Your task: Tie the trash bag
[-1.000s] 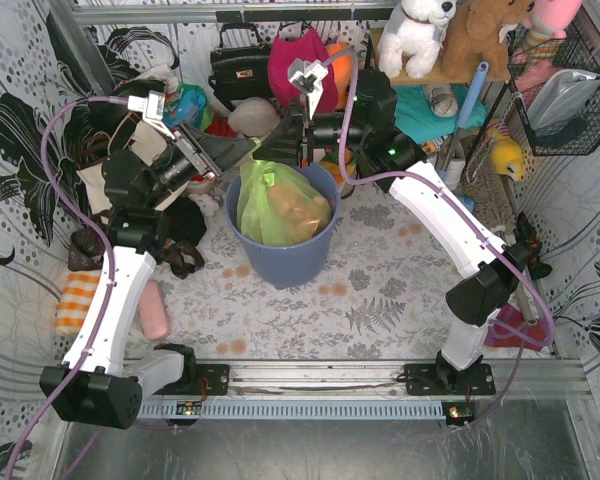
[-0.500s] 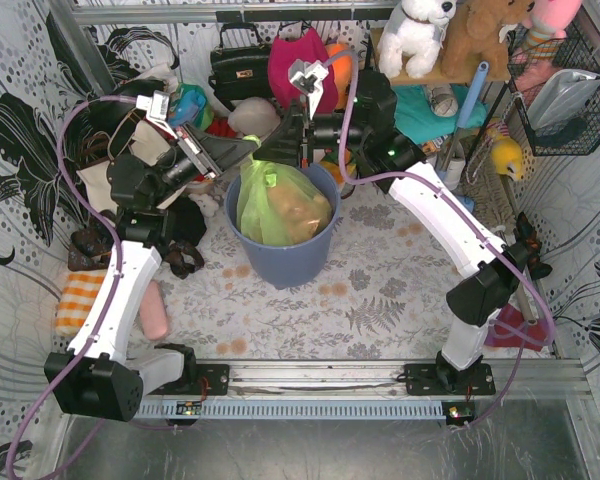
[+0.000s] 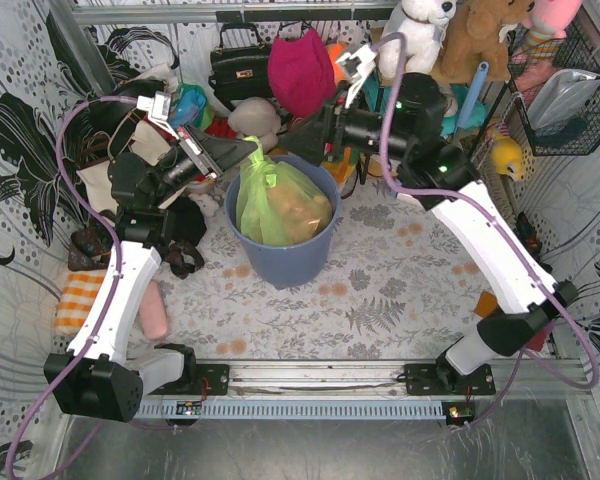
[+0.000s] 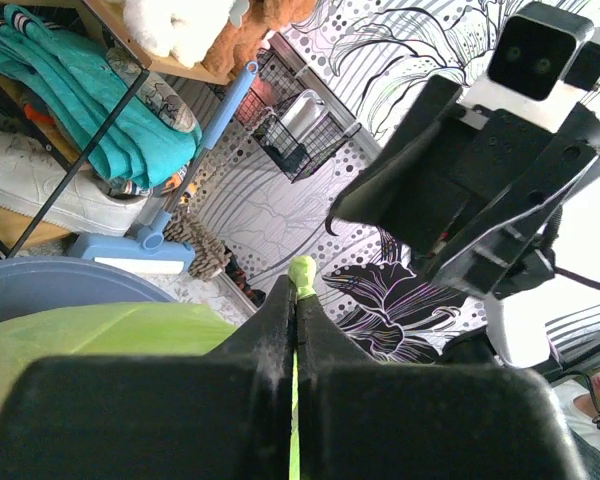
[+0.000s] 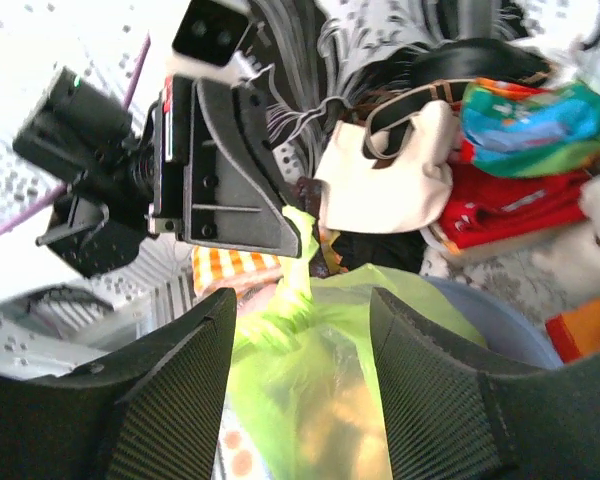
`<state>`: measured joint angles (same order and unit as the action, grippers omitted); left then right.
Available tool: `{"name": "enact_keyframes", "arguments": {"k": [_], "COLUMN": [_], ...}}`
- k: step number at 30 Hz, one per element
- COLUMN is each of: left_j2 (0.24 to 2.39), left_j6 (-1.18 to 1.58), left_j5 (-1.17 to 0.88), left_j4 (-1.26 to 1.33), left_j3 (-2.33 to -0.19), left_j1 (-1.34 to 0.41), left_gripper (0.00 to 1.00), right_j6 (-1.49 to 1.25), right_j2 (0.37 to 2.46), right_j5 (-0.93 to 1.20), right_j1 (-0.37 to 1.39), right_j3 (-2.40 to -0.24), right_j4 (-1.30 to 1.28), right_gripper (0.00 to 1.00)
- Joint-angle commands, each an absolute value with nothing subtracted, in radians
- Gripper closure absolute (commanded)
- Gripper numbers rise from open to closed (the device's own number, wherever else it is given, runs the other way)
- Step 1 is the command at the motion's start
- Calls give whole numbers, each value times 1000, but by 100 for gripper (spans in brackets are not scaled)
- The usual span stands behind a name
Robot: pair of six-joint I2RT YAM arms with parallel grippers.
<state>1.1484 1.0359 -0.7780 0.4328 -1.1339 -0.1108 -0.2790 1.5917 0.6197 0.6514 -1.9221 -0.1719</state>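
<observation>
The trash bag point(image 3: 280, 205) sits inside the blue-grey bin point(image 3: 280, 268); its light-green film bulges above the rim, with orange-tan paper showing through. From above, my left gripper point(image 3: 250, 152) reaches over the bin's far-left rim, its fingers pressed together on the twisted green tail that rises from the bag's top. My right gripper point(image 3: 305, 135) hangs just beyond the bin's far rim, near the tail but apart from the bag, its jaws spread.

In my left wrist view, my two fingers point(image 4: 260, 340) lie flat against each other with a thin line of green film caught between them, and a small green nub pokes out just past the tips of my left gripper point(image 4: 295, 300). The bag point(image 4: 130, 330) spreads out below on the left, with the bin's rim point(image 4: 40, 275) curving behind it. My right gripper point(image 4: 460, 200) hovers beyond, touching nothing.

In my right wrist view, my right gripper point(image 5: 300, 300) stands open, its fingers point(image 5: 170, 390) wide apart with the bag point(image 5: 310, 400) showing between them, untouched. Above the bag, my left gripper point(image 5: 275, 235) pinches the green tail at its tip. A piece of the bin's rim point(image 5: 470, 300) shows to the right of the bag.
</observation>
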Motion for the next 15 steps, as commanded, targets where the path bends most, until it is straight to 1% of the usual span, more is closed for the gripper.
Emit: {"name": "enact_keyframes", "arguments": {"k": [1,3,5,6,8,10,12,15], "left_j2": [1121,1119,1119,1121,1121,1121,1123,1123], "left_j6": [990,976,971,971,969,969,972,980], "left_j5": [-766,-766,-765,-767,-769,-772,-774,-776], "left_j4": [415,398,392,390,391,392,398,413], "left_j3": [-1180,-1186,-1188,-1190,-1190,-1189,-1187,-1179], "left_j1": [-113,-113,-114,-114,-114,-114,-114,-114], "left_gripper": [100,100,100,100,100,100,100,100], "right_j6": [-534,-641,-721,-747,-777,-789,-803,-808], "right_j2": [1507,1486,1475,1477,1494,1515,1519,1517], "right_j5": [341,337,340,342,339,316,289,247], "right_j1": [654,659,688,708,752,794,821,842], "right_j3": [-1908,-1866,-1828,-1826,-1837,-1866,-1866,-1865], "right_j4": [-334,-336,-307,-297,-287,-308,-308,-321], "right_gripper": [43,39,27,22,19,19,21,28]}}
